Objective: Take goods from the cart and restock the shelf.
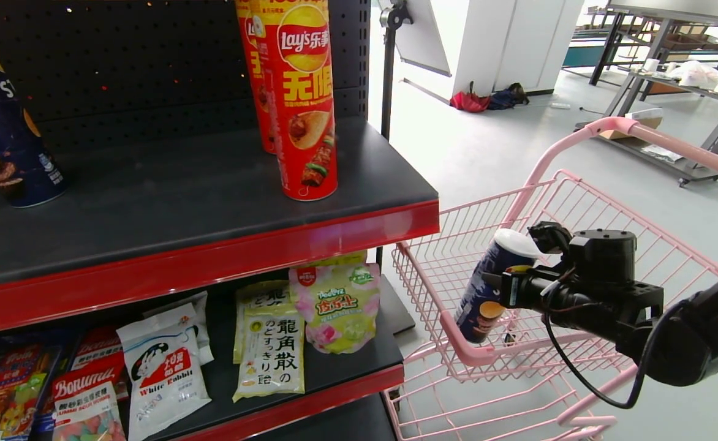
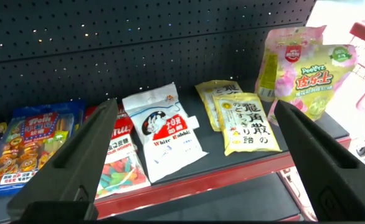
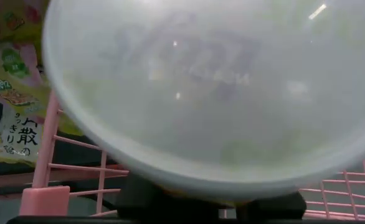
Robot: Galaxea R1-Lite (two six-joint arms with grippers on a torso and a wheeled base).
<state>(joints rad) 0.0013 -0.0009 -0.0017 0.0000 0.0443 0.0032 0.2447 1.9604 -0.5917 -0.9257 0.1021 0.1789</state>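
One dark blue chip can (image 1: 480, 306), white-lidded and tilted, sat clamped in the right gripper (image 1: 498, 283) inside the pink cart (image 1: 579, 202), near its left rim and just right of the shelf (image 1: 212, 257). The left gripper (image 2: 195, 106) hung with jaws spread wide before the lower tier, facing a white candy bag (image 2: 164, 134) and yellow lozenge packets (image 2: 248, 124). Two red chip cans (image 1: 307, 104) stood upright on the upper tier, with a blue can (image 1: 3, 141) at the far left.
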